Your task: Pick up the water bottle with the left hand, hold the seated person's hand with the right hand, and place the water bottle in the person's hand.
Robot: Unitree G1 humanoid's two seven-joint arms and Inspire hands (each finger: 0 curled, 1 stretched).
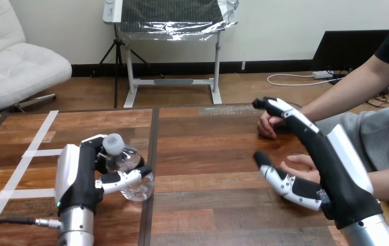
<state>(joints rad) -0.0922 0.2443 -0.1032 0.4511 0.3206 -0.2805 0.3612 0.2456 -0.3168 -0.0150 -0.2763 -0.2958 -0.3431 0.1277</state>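
White tape strips [38, 137] cross the left end of the worktop [207, 148]. Just right of them, the left hand [82, 171] has its fingers and thumb curled round the clear water bottle [130, 174], which stands cap up near the worktop's middle seam. At the right, the right hand [330, 156] is spread wide with straight fingers. The person's nearer hand [299, 165] lies between its thumb and fingers; I cannot tell whether they touch. The person's farther hand [267, 126] rests just beside the fingertips.

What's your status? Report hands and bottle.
Left hand curled round water bottle. Right hand open, person's hand beside it, ungripped. Nothing blocking.
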